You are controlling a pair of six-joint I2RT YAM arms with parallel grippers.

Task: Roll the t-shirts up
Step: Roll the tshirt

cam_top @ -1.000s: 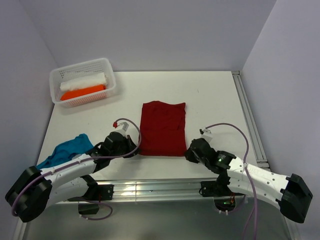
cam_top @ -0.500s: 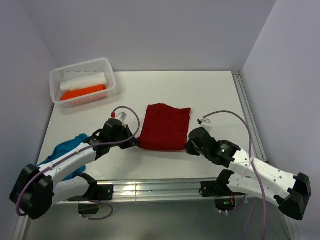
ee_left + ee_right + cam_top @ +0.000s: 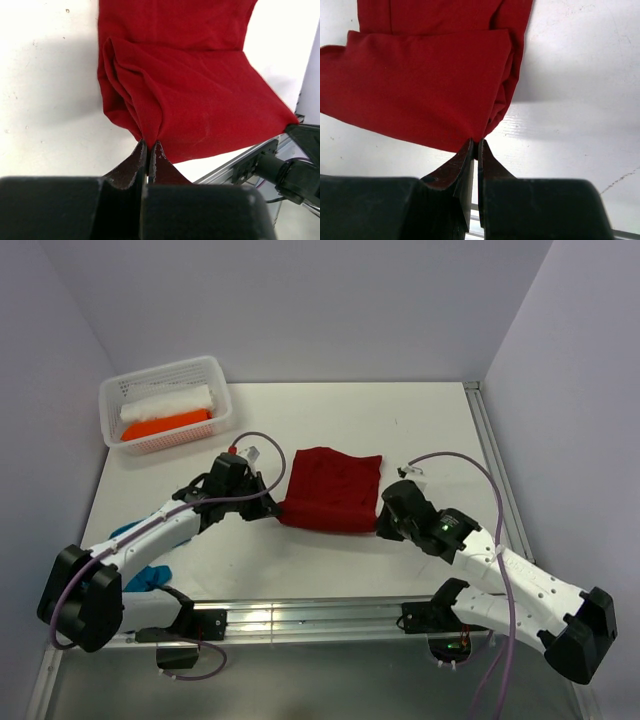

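Note:
A dark red t-shirt [image 3: 331, 490] lies mid-table with its near hem lifted and folded back over itself. My left gripper [image 3: 276, 515] is shut on the hem's left corner, where the red cloth [image 3: 175, 95] bunches into the jaws [image 3: 149, 146]. My right gripper [image 3: 381, 530] is shut on the right corner, pinching the red fold [image 3: 430, 95] at the fingertips [image 3: 475, 145]. A teal-blue t-shirt [image 3: 140, 575] lies crumpled at the near left, mostly hidden under my left arm. White [image 3: 167, 400] and orange [image 3: 165, 424] t-shirts lie rolled in the basket.
The white perforated basket [image 3: 223, 390] stands at the far left corner. A metal rail [image 3: 495, 470] runs along the table's right edge, and the aluminium frame [image 3: 300, 615] borders the near edge between the arm bases.
Both grippers have carried the red t-shirt's near hem up and away from me, so the shirt looks shorter. The left arm now covers most of the teal-blue t-shirt.

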